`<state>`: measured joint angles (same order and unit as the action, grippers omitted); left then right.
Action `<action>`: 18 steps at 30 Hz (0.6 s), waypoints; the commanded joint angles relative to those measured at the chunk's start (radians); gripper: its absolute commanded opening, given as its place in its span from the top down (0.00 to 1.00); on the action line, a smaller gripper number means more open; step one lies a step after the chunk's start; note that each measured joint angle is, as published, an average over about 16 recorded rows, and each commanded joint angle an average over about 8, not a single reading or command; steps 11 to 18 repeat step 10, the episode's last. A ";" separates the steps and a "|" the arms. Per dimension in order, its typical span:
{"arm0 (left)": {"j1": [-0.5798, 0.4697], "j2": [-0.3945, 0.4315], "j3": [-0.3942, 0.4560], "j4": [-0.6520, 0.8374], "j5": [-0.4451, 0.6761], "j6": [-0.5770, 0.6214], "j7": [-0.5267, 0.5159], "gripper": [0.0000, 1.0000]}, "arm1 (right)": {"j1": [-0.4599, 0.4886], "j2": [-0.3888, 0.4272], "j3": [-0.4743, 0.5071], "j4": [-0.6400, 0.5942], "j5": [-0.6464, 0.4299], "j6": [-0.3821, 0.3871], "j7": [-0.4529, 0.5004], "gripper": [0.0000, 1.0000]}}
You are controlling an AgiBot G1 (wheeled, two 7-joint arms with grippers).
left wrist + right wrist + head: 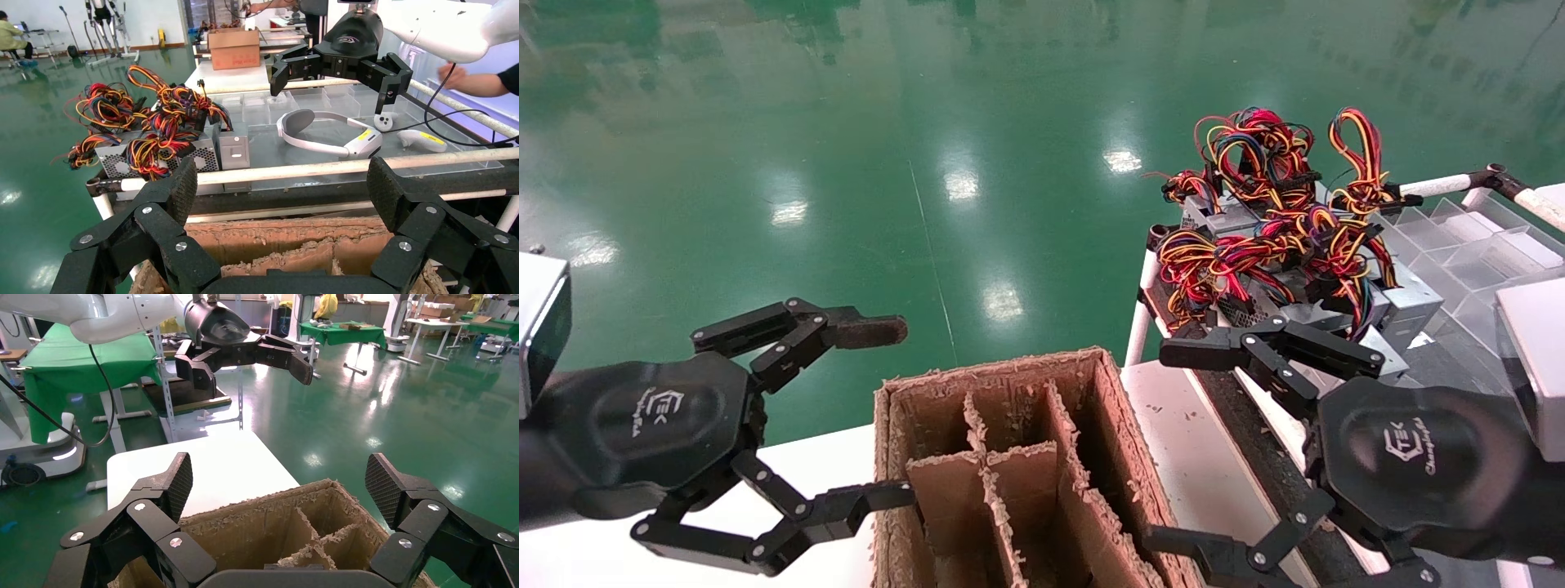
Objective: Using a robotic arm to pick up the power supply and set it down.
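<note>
My right gripper (1177, 445) hangs wide open at the lower right of the head view. The grey power supply (1406, 298) lies upper right, under tangled red, yellow and black wires.

Head cam looks fwd and down, close over cardboard box (1017, 465) at 6 o'clock; wired units at approx 2 o'clock. Left wrist cam faces across box (294, 251) to right gripper (340, 67). Right wrist cam faces opposite way, to left gripper (245, 358). All share box.
</note>
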<state>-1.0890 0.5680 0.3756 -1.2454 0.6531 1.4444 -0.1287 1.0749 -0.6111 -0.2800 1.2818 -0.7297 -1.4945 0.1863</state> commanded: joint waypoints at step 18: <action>0.000 0.000 0.000 0.000 0.000 0.000 0.000 0.00 | 0.000 0.000 0.000 0.000 0.000 0.000 0.000 0.00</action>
